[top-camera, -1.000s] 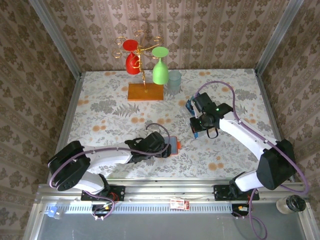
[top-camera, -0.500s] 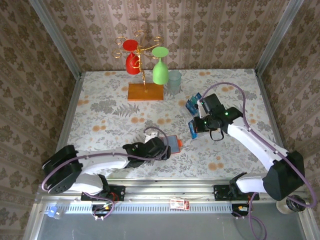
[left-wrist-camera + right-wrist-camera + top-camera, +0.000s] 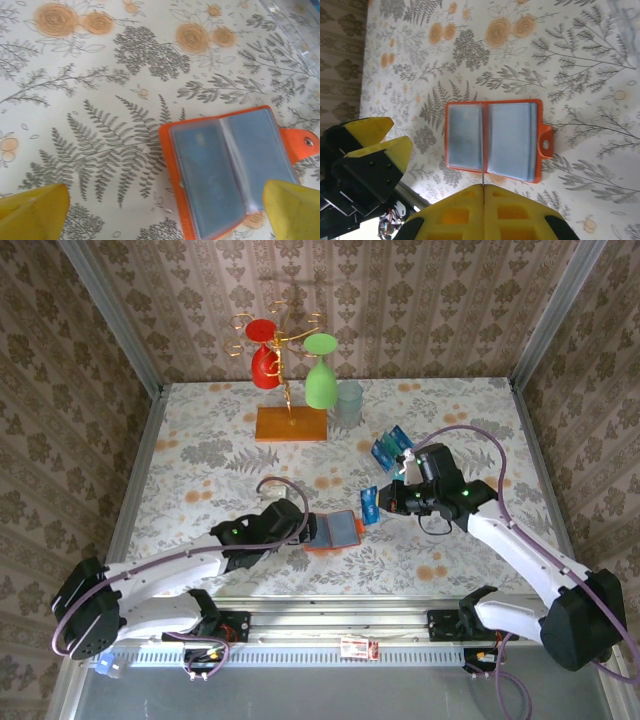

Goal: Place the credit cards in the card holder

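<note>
The card holder point(image 3: 336, 530) lies open on the flowered table, orange outside with grey-blue pockets point(image 3: 492, 140) facing up. Just left of it my left gripper point(image 3: 303, 526) stands open; its yellow fingertips point(image 3: 31, 212) flank the holder point(image 3: 230, 167) without touching it. My right gripper point(image 3: 378, 502) is shut on a blue credit card point(image 3: 369, 506), just right of the holder. In the right wrist view that card point(image 3: 483, 172) shows edge-on as a thin line over the holder's middle fold, pinched in the right gripper point(image 3: 484, 192). More blue credit cards point(image 3: 388, 447) stand in a clear rack behind.
A wooden-based stand point(image 3: 290, 423) with a red and a green glass is at the back, a clear cup point(image 3: 348, 405) beside it. The clear rack's edge point(image 3: 295, 20) lies near the holder's far side. Patterned walls close the table on three sides.
The left gripper has drawn back to the left off the card holder, which now lies open. The right gripper has carried the blue card left and nearer, close to the holder.
</note>
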Controlling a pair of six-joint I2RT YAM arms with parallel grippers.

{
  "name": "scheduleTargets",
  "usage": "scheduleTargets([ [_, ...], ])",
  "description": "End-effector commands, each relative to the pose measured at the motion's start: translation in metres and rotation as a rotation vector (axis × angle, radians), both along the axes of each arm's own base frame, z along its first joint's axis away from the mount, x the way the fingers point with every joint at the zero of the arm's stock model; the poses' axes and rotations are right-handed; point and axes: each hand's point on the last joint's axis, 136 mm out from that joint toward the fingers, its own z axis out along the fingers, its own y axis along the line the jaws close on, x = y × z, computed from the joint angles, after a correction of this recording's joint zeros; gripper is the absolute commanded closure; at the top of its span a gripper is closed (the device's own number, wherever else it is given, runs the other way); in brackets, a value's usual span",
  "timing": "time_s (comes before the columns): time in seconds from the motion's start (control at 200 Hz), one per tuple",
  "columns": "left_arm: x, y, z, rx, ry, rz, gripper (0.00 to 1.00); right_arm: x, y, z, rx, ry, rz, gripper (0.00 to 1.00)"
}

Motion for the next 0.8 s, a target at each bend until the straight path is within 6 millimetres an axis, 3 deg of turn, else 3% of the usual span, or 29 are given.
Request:
scheduleTargets([
  [0.0, -0.002, 0.006, 0.0, 0.028, 0.025, -0.024, 0.0, 0.004, 0.012, 0.009, 0.124, -0.005, -0.01, 1.0],
  [0.315, -0.005, 0.004, -0.019, 0.049, 0.107, -0.069, 0.0, 0.021, 0.013, -0.018, 0.172, -0.011, -0.117, 1.0],
  [0.52, 0.007, -0.004, -0.022, 0.073, 0.091, -0.092, 0.0, 0.027, 0.02, -0.037, 0.19, -0.001, -0.132, 1.0],
  [0.795, 0.016, -0.017, -0.037, 0.078, 0.107, -0.082, 0.0, 0.033, 0.029, -0.042, 0.202, -0.03, -0.114, 1.0],
])
